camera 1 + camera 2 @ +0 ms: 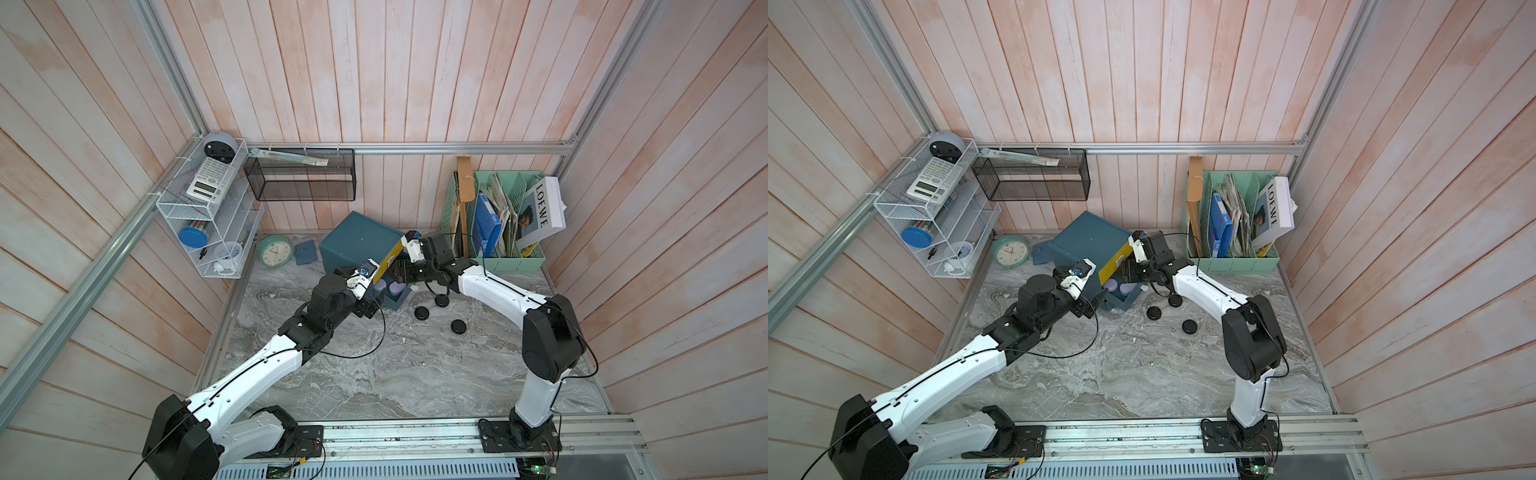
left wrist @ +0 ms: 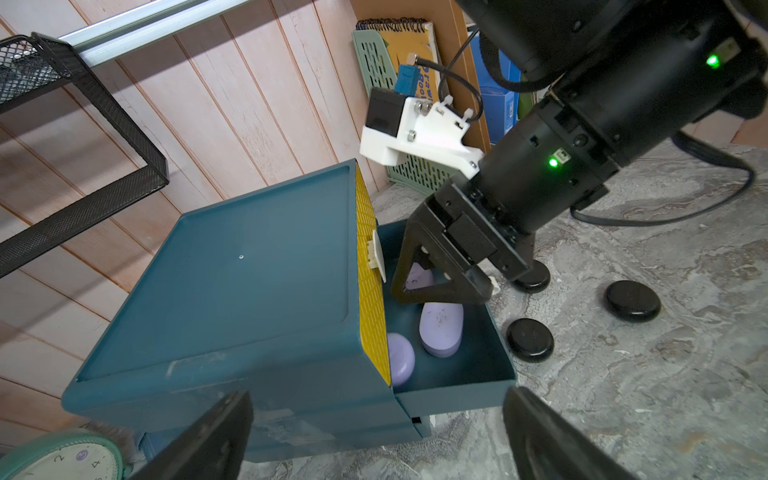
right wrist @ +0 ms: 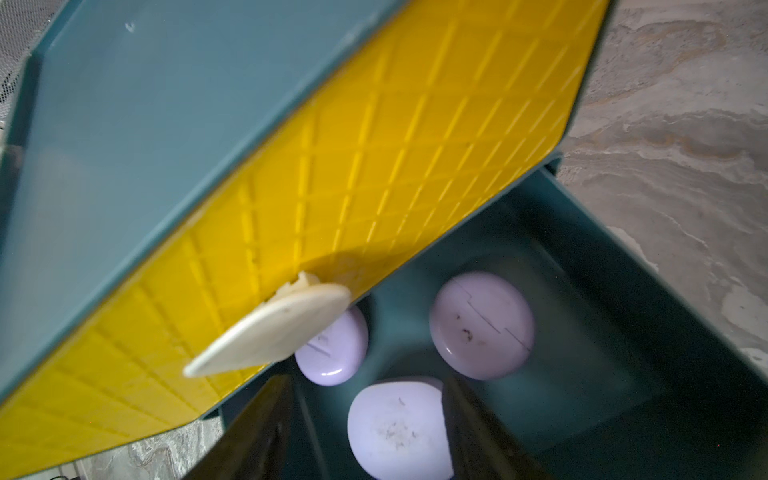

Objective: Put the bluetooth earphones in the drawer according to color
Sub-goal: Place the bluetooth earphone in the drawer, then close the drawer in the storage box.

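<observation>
Lilac earphone cases, three in number, are seen lying inside the teal drawer. This drawer is drawn out of the cabinet, under the shut yellow drawer front. The yellow front and its white handle overhang the inner part of the open drawer, so only the outer part is free from above.

The right gripper is held in this free part, with its jaws parted around one lilac case. A strip of drawer floor is visible between one finger and the case, while the other finger covers the case's edge. Nothing is seen to be gripped.

Three black cases are lying on the table just beside the drawer's outer wall. The left gripper is held at the cabinet's near corner, with its jaws fully spread and holding nothing.

The cabinet is placed at an angle near the back wall, between the clock and the file rack. A broad stretch of marble lies from the black cases to the front rail.

All three lilac cases are shown most plainly in the right wrist view. In both top views only two can be made out, and in the left wrist view one is half hidden behind a finger. The black cases are shown only in the top views and the left wrist view.
</observation>
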### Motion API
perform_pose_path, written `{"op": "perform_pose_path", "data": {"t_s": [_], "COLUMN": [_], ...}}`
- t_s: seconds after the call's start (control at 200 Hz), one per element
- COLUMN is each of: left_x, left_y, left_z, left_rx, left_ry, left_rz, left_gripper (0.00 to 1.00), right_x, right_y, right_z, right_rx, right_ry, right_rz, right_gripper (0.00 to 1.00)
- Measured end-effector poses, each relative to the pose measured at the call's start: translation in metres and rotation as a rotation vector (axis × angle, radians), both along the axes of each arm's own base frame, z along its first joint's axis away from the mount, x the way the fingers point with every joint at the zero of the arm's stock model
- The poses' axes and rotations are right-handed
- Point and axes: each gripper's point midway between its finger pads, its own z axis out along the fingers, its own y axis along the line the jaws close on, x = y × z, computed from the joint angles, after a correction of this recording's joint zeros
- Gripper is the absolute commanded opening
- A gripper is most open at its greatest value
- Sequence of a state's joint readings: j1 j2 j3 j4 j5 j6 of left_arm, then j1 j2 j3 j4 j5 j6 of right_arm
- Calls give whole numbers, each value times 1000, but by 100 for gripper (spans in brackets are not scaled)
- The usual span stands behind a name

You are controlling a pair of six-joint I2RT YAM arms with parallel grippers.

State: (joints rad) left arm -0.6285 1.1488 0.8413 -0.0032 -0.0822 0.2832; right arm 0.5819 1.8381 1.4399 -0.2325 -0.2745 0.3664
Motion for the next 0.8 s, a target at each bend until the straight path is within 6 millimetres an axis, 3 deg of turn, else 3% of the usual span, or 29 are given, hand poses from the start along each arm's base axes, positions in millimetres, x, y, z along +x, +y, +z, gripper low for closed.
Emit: {"op": "perform_pose_path", "data": {"t_s": [0.185,0.285,0.46,0.57,0.68,0.8], "left_x": [9,16,30,35,38,45], "left_y": [10,17,29,27,22,14], "left_z": [6,14,53,81,96,92], "left_rx": [-35,-67,-162,-209,-238,-249], "left_ry": [-10,-10,-51,-88,-98,-73], "left_rz": [43,76,124,119,103,88], "left_gripper": [100,100,99,97,89,73], "right_x": [-1,-4,-14,-21,-26,-35], "right_y": [-2,-5,-19,-33,-46,-57], "right_z": [2,13,45,52,44,29], "right_rx": [-6,-7,16,20,7,-15], "right_ry": [-1,-18,-84,-97,-82,-58], "right_rz": [-1,-3,-9,-24,-42,-57], "right_gripper": [64,64,64,64,64,64]}}
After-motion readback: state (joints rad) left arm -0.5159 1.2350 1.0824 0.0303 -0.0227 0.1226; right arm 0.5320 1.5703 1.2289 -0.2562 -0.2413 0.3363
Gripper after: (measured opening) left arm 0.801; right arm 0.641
